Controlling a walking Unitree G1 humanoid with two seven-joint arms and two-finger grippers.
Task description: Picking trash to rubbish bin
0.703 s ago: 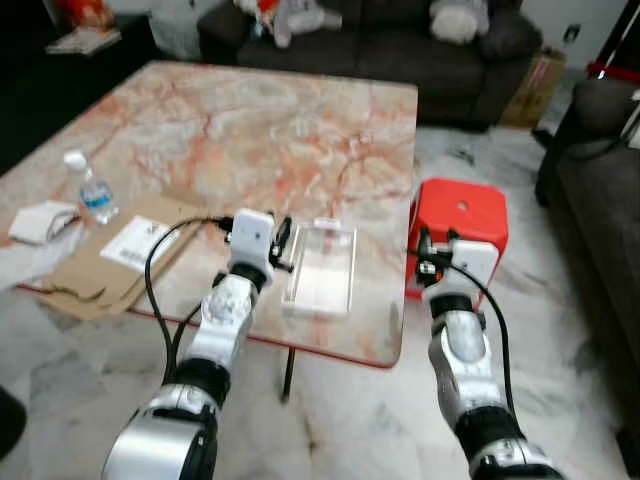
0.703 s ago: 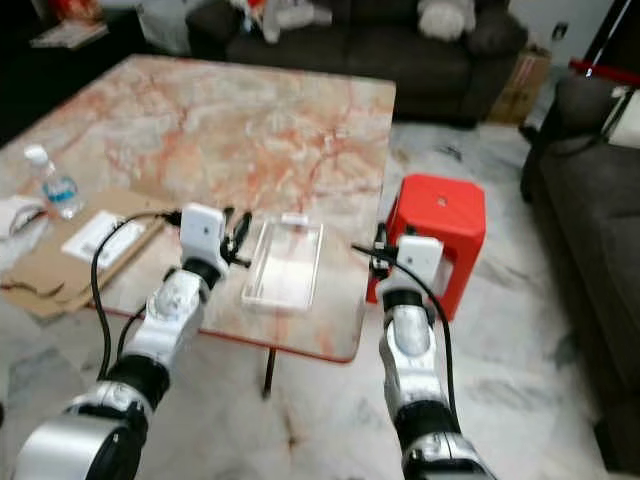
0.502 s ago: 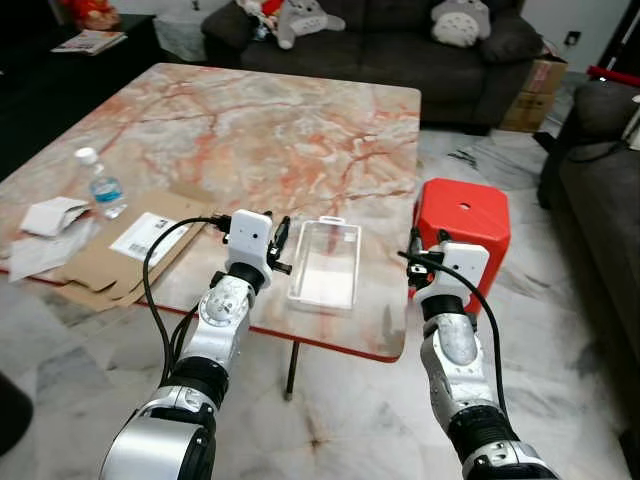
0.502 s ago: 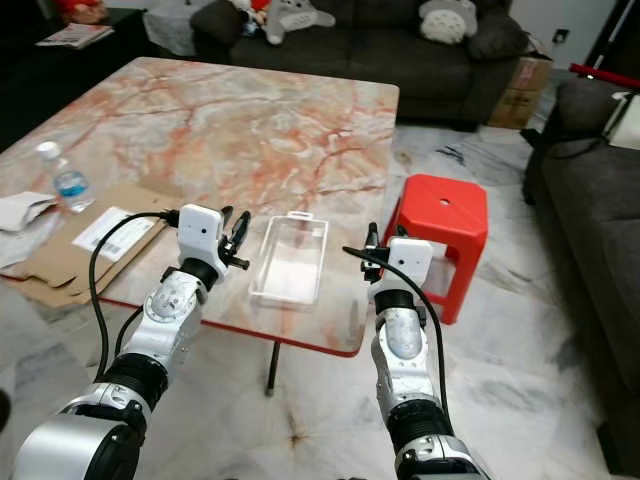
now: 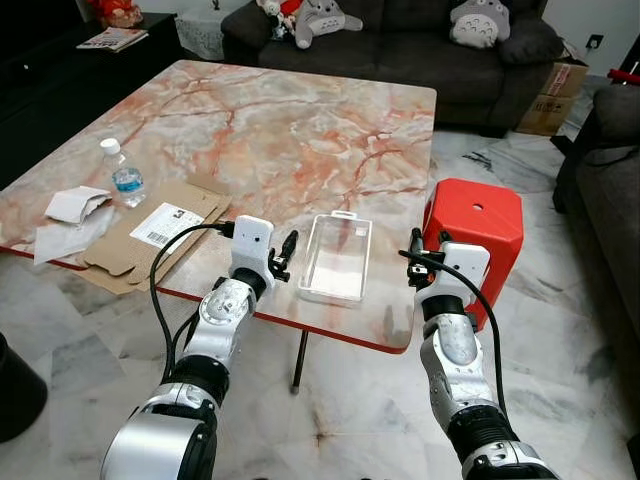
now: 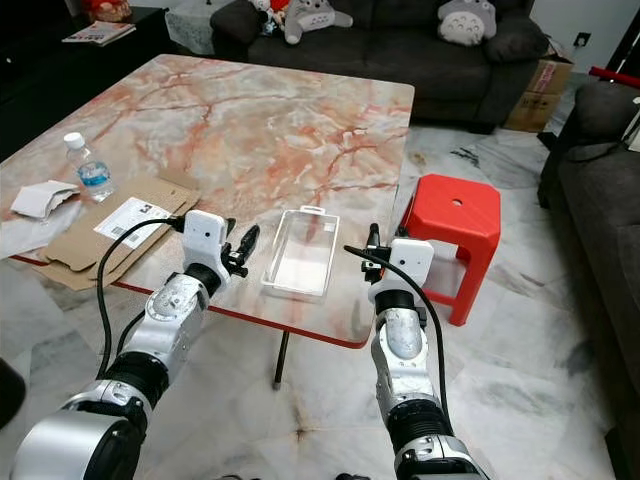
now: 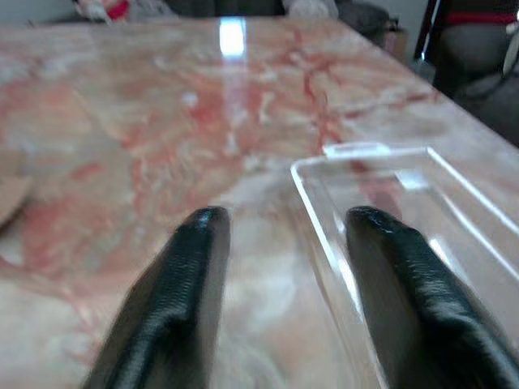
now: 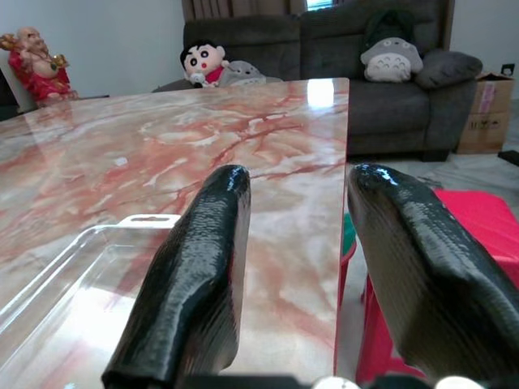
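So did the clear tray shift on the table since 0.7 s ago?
No. The tray keeps its spot by the table near edge; the camera moved.

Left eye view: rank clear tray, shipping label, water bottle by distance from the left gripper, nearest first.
From the left gripper:
1. Clear tray, just to its right, near the table's front edge.
2. Shipping label, on the cardboard to its left.
3. Water bottle, farther left and back.

Tray (image 5: 336,258) on table (image 5: 300,130); stool (image 5: 474,215) right of table.
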